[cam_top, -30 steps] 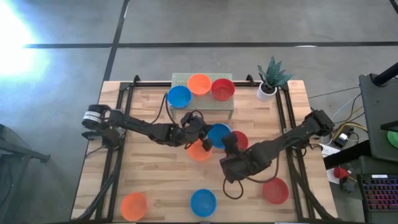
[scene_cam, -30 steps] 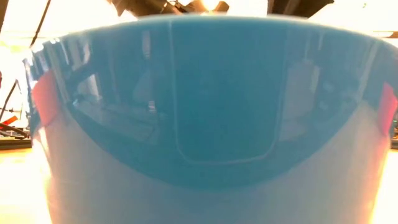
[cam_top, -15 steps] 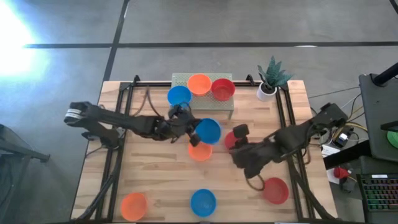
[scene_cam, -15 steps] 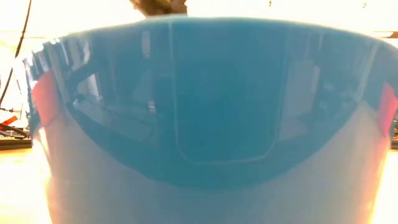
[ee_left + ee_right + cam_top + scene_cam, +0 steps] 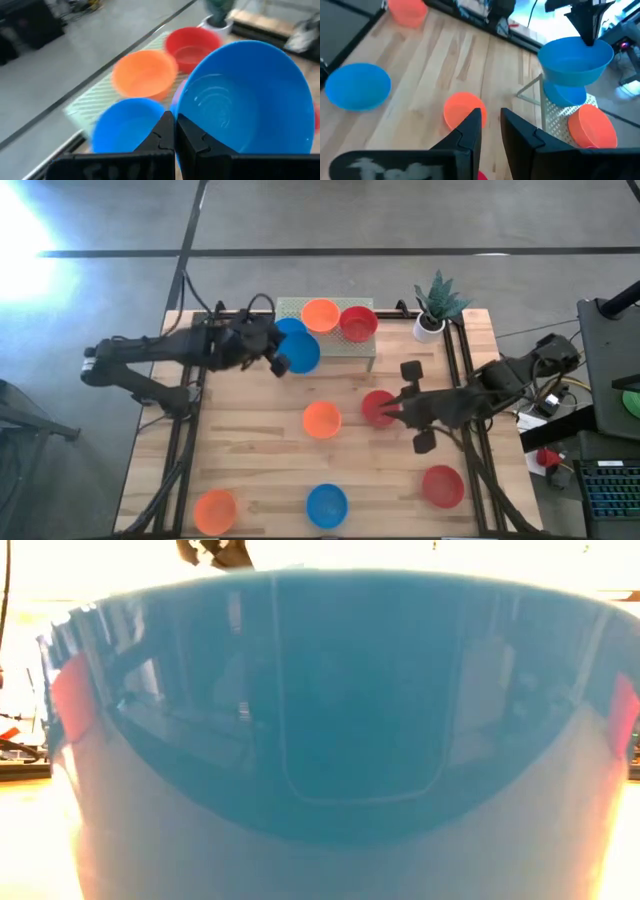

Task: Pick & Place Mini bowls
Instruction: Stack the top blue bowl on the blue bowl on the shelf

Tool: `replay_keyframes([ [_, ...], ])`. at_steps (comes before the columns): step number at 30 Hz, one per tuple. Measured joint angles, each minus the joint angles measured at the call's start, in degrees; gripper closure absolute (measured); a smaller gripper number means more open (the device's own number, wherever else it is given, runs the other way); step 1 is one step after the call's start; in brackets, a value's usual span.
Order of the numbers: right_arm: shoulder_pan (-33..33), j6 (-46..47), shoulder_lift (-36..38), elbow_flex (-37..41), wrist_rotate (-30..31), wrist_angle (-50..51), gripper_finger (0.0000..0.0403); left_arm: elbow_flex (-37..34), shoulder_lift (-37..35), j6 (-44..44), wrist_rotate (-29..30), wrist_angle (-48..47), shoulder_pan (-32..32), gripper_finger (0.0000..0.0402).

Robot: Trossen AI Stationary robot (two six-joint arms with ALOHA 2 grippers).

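High view: wooden table [image 5: 250, 450] (grey floor around); left gripper [image 5: 272, 352] clamps blue bowl [image 5: 301, 352].

High view straight down over whole table [image 5: 250, 450], low view pressed against blue bowl [image 5: 330, 710], wrist views both share the lifted blue bowl [image 5: 245, 100].

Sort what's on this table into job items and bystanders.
Job items: blue bowl in the left pincer; orange and red bowls on the perforated box; loose bowls on the table.

Bystanders: potted plant; cables.
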State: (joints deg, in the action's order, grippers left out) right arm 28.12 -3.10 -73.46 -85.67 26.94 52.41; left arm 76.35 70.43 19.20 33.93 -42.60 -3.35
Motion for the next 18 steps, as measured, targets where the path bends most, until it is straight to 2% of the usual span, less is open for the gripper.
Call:
replay_keyframes([
  [4,0.0,0.1,4.0,5.0,-0.1,-3.9,0.0333,3.6,1.0,-1.8,-3.1,-5.6,-5.1,0.0401],
  [14,0.0,3.4,12.0,12.8,-0.1,-8.1,0.0335,4.1,1.6,-5.8,-17.5,-7.0,-19.0,0.0401],
  [18,0.0,3.4,14.0,14.4,0.0,-8.8,0.0338,4.0,2.4,-7.3,-19.1,-7.5,-22.5,0.0401],
])
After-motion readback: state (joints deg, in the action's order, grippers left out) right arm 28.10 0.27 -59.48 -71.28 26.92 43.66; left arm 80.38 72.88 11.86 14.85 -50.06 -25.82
